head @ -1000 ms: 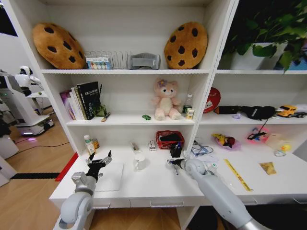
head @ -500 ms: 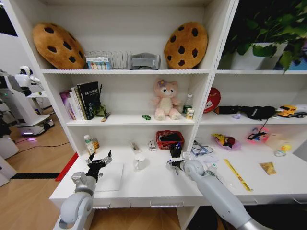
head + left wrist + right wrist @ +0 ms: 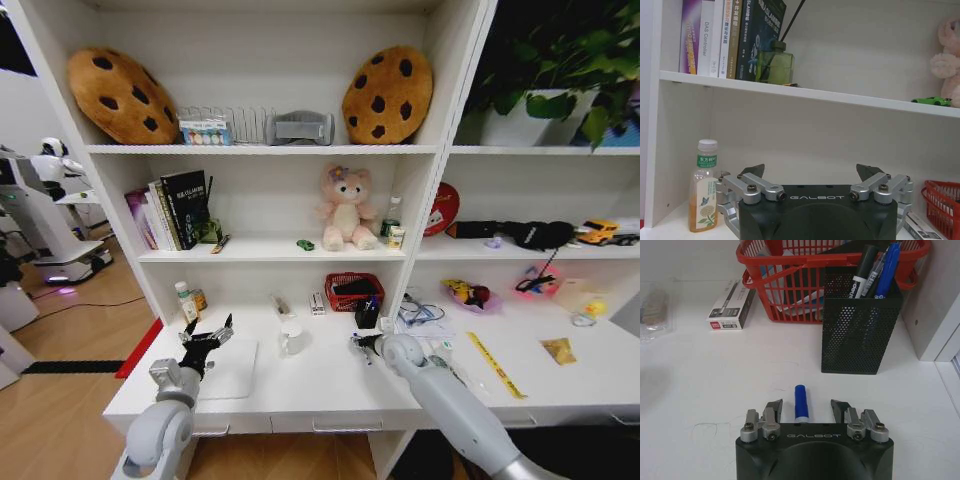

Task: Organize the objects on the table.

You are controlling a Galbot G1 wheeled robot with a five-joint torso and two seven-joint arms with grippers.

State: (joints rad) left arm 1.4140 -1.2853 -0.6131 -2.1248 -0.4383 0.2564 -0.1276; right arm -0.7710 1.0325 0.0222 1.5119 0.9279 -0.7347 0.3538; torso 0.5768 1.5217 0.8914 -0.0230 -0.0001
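End effector point(image 3: 806, 406) spread astride blue pen point(image 3: 800, 401).

Left arm: rises from the near left of the scene, grey forearm angled up and toward the far side. The left gripper point(image 3: 207, 336) is held above the left part of the desk point(image 3: 330, 385), its dark fingers point(image 3: 753, 170) spread wide apart with nothing between them.

Right arm: extends from the near right diagonally toward the far left, forearm low over the desk centre. The right gripper point(image 3: 359, 343) sits low at the desk surface, pointing toward the far side. Its fingers point(image 3: 774, 405) are parted, one on each side of a blue marker pen point(image 3: 800, 401) lying on the desk, not closed against it.
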